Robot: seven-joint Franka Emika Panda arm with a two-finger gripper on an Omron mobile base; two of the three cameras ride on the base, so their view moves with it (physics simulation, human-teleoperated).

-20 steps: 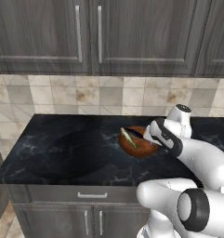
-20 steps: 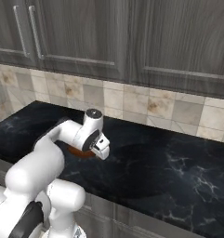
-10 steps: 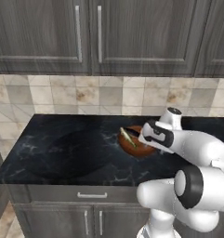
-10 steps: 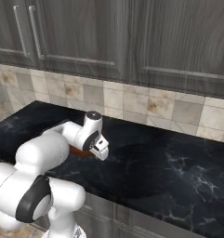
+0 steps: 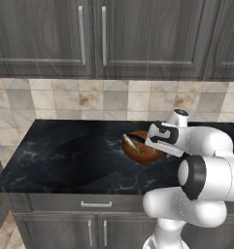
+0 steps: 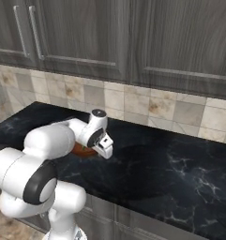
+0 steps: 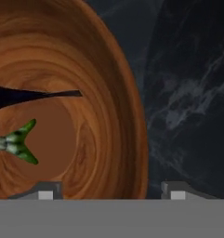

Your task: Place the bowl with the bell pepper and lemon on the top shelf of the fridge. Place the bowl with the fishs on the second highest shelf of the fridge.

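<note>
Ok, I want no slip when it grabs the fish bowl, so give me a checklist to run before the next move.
1. Gripper astride the bowl's rim, one fingertip inside, one outside: ok.
2. Jaws closed on the rim: not ok, a gap remains.
3. Both fish, the dark one and the green-tailed one, inside the bowl: ok.
4. Bowl resting on the counter: ok.
5. Fridge shelf ready: cannot tell.

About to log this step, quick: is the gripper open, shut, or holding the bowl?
Gripper: open, one fingertip inside the wooden bowl, the other outside its rim; not yet clamped.
</note>
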